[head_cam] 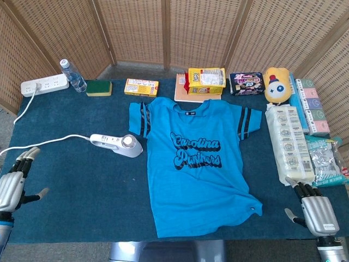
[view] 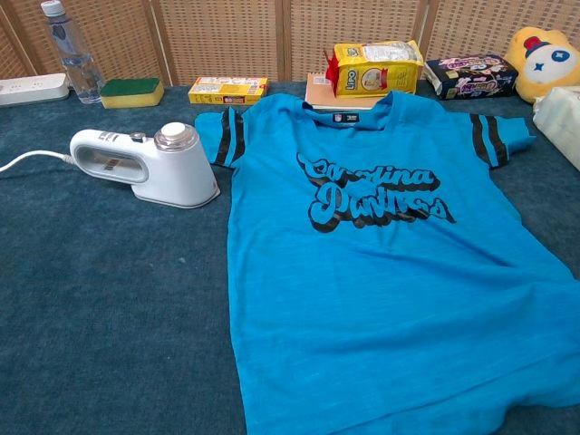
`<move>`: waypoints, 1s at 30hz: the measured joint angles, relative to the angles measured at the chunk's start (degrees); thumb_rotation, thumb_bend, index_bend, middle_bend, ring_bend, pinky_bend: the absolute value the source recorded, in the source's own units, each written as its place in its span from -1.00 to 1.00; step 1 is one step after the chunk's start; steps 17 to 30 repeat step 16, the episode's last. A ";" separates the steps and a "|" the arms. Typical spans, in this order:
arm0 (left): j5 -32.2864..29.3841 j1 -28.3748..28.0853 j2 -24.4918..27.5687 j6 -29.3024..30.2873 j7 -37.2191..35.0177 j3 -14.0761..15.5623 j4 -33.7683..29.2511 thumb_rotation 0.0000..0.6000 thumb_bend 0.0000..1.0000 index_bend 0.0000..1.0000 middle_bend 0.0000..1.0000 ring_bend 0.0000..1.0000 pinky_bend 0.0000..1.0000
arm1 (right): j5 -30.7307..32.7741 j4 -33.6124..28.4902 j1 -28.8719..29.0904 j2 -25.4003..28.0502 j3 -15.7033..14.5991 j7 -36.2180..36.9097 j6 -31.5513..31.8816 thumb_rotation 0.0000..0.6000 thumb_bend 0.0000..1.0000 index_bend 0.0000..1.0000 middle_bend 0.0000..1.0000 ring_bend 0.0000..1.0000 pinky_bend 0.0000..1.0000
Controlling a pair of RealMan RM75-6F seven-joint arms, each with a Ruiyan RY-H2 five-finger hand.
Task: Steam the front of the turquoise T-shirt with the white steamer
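Head view: the T-shirt [head_cam: 197, 164] is laid flat, front up, mid-table, collar toward the far side. It's turquoise with dark stripes on both sleeves and a black script print across the chest, and the bottom right hem is a bit rumpled. The steamer [head_cam: 116, 144] stands on its base just left of the shirt, near the left sleeve, with its cord [head_cam: 38, 144] trailing off to the left edge. The left hand [head_cam: 13, 182] sits at the near left corner, fingers spread, holding nothing. The right hand [head_cam: 317, 211] is at the near right corner, fingers apart and also empty.

Chest view: neither hand shows up. The steamer [view: 145, 165] is white with a silver round cap on top, close to the striped sleeve but not touching it. The shirt [view: 381, 272] fills most of the frame, with mild wrinkles toward the hem.
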 measured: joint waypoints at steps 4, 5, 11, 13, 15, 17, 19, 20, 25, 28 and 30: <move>2.28 3.87 -0.23 4.45 0.32 2.06 0.72 1.00 -0.56 -0.70 -0.64 -0.83 -0.59 | -1.38 1.24 0.00 -1.28 1.49 0.99 1.89 1.00 -0.36 -0.38 -0.27 -0.18 -0.10; 2.81 4.73 -0.24 5.40 0.20 2.59 0.90 1.00 -0.56 -0.68 -0.64 -0.83 -0.59 | -1.83 1.25 0.17 -1.42 1.61 1.01 2.00 1.00 -0.34 -0.36 -0.25 -0.16 -0.07; 6.93 9.70 -0.17 10.31 -0.78 6.16 2.35 1.00 -0.56 -0.68 -0.64 -0.83 -0.59 | -3.34 0.15 1.12 -1.81 2.01 0.46 1.98 1.00 -0.33 -0.29 -0.25 -0.22 -0.26; 8.38 10.88 -0.27 11.24 -0.85 7.09 2.81 1.00 -0.55 -0.67 -0.64 -0.83 -0.59 | -3.48 -0.25 1.32 -1.93 2.06 0.40 1.69 1.00 -0.33 -0.29 -0.25 -0.24 -0.28; 9.48 11.84 -0.54 12.34 -0.74 7.55 3.20 1.00 -0.55 -0.67 -0.64 -0.83 -0.59 | -3.72 -0.51 1.51 -1.98 1.92 0.27 1.24 1.00 -0.33 -0.29 -0.25 -0.24 -0.29; 10.13 12.45 -0.81 13.05 -0.69 7.85 3.42 1.00 -0.55 -0.67 -0.63 -0.82 -0.59 | -3.93 -0.60 1.58 -1.95 1.82 0.15 1.11 1.00 -0.33 -0.29 -0.25 -0.24 -0.29; 10.13 12.45 -0.81 13.05 -0.69 7.85 3.42 1.00 -0.55 -0.67 -0.63 -0.82 -0.59 | -3.93 -0.60 1.58 -1.95 1.82 0.15 1.11 1.00 -0.33 -0.29 -0.25 -0.24 -0.29; 10.13 12.45 -0.81 13.05 -0.69 7.85 3.42 1.00 -0.55 -0.67 -0.63 -0.82 -0.59 | -3.93 -0.60 1.58 -1.95 1.82 0.15 1.11 1.00 -0.33 -0.29 -0.25 -0.24 -0.29; 10.13 12.45 -0.81 13.05 -0.69 7.85 3.42 1.00 -0.55 -0.67 -0.63 -0.82 -0.59 | -3.93 -0.60 1.58 -1.95 1.82 0.15 1.11 1.00 -0.33 -0.29 -0.25 -0.24 -0.29; 10.13 12.45 -0.81 13.05 -0.69 7.85 3.42 1.00 -0.55 -0.67 -0.63 -0.82 -0.59 | -3.93 -0.60 1.58 -1.95 1.82 0.15 1.11 1.00 -0.33 -0.29 -0.25 -0.24 -0.29; 10.13 12.45 -0.81 13.05 -0.69 7.85 3.42 1.00 -0.55 -0.67 -0.63 -0.82 -0.59 | -3.93 -0.60 1.58 -1.95 1.82 0.15 1.11 1.00 -0.33 -0.29 -0.25 -0.24 -0.29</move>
